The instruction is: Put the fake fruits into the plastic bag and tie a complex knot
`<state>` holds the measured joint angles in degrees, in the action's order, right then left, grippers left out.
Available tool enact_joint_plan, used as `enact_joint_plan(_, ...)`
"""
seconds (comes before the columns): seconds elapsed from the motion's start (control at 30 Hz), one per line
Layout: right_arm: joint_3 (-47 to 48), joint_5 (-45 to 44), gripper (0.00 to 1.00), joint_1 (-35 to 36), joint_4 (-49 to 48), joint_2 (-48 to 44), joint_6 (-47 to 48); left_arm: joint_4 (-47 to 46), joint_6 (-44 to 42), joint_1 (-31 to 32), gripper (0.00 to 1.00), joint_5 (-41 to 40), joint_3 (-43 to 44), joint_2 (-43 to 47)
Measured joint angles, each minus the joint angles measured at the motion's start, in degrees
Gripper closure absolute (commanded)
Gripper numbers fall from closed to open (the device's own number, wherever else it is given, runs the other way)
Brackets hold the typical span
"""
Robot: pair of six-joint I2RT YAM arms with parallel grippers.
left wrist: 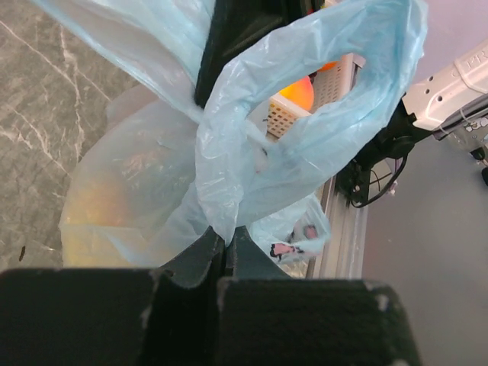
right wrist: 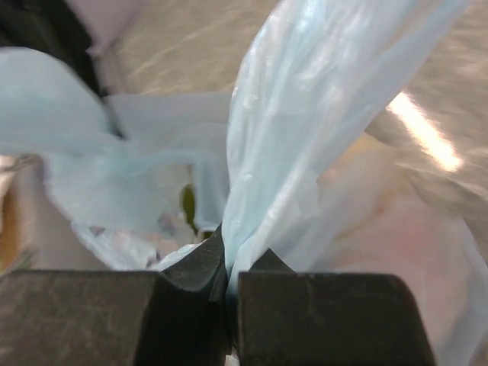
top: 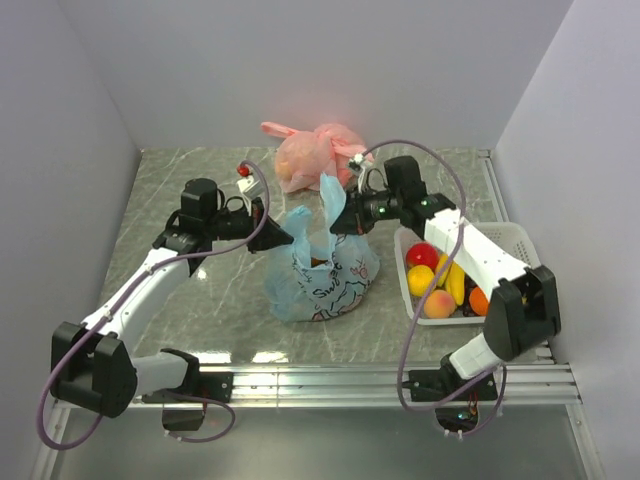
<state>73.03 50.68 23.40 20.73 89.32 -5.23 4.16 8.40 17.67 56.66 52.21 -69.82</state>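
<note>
Top external view | left gripper point(top: 284, 240) clenched on one handle of thin translucent light-blue printed plastic bag point(top: 322, 282), mid-table | right gripper point(top: 338, 224) pinching the other, upright handle | step: probably knot-tying | next: cross handles gently | some glossy fake fruits point(top: 440, 285) in white slotted basket point(top: 520, 238), far right

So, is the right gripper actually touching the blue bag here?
Touching. The right wrist view shows the right gripper closed on a bunched strip of the plastic bag, film pinched between its jaws.
</note>
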Motion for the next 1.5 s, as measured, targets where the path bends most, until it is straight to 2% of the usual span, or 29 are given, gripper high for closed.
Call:
enact_joint_plan(0.13,-6.8,-10.6,1.0,4.9,-4.9,-6.1,1.3,0.0,-0.4,0.2,0.99,0.1,0.0,1.2)
enact_joint_plan(0.2,-9.0,-13.1,1.0,8.0,-6.4,-8.6,3.8,1.8,-2.5,0.8,1.0,0.7,0.5,1.4)
enact_joint_plan(0.4,-9.6,-10.9,1.0,10.1,-5.6,-10.3,14.2,13.8,-14.1,5.8,0.99,0.8,8.1,-4.2)
enact_joint_plan(0.57,-7.6,-5.1,1.0,10.0,0.8,-8.6,22.9,17.5,-17.8,6.5,0.99,0.9,9.7,-6.8)
enact_joint_plan(0.67,-6.2,-2.9,1.0,10.0,3.2,-7.2,25.6,17.6,-18.1,6.7,0.91,0.7,9.7,-7.0)
enact_joint_plan(0.7,-6.0,-2.5,1.0,10.0,3.4,-6.8,26.0,17.5,-18.0,6.8,0.83,0.7,9.7,-7.0)
enact_joint_plan(0.77,-5.8,-1.9,1.0,10.0,3.9,-6.1,26.2,17.3,-18.3,7.1,0.75,0.5,9.7,-6.9)
enact_joint_plan(0.8,-5.8,-1.5,0.98,10.0,4.2,-5.8,26.2,17.2,-18.2,7.2,0.68,0.5,9.7,-6.7)
enact_joint_plan(0.87,-5.8,-1.0,0.82,9.9,4.9,-5.3,26.0,16.9,-18.1,7.2,0.61,0.5,9.5,-5.9)
enact_joint_plan(0.9,-5.8,-0.9,0.74,9.9,5.0,-5.2,26.0,16.6,-17.7,7.2,0.62,0.6,9.3,-5.0)
enact_joint_plan(0.93,-5.8,-0.7,0.6,9.9,5.1,-5.2,25.7,16.5,-17.6,7.2,0.63,0.7,9.1,-4.4)
enact_joint_plan(1.0,-5.8,-0.4,0.54,9.7,4.9,-5.2,25.2,15.9,-16.5,7.3,0.78,1.2,9.1,-3.4)
enact_joint_plan(1.07,-5.8,0.2,0.55,9.2,4.9,-5.2,24.5,14.6,-15.7,7.3,0.9,1.7,9.0,-3.2)
enact_joint_plan(1.1,-5.8,0.4,0.55,8.9,5.0,-5.2,24.4,14.2,-15.3,7.4,0.93,1.9,8.9,-3.2)
enact_joint_plan(1.2,-5.8,2.4,0.48,6.9,5.9,-5.2,23.7,13.0,-14.4,7.4,0.94,2.3,8.6,-3.3)
enact_joint_plan(1.23,-5.7,3.1,0.37,6.1,6.6,-5.2,23.6,12.7,-14.1,7.4,0.94,2.5,8.5,-3.3)
enact_joint_plan(1.27,-5.6,3.8,0.32,5.2,7.6,-5.2,23.7,12.4,-13.8,7.4,0.94,2.6,8.5,-3.3)
enact_joint_plan(1.43,-3.3,7.9,0.26,1.3,13.0,-4.5,25.4,11.7,-13.6,7.4,0.94,3.0,8.5,-3.5)
enact_joint_plan(1.5,-2.4,9.2,0.26,0.3,14.7,-4.0,26.3,11.7,-13.5,7.4,0.94,3.1,8.5,-3.6)
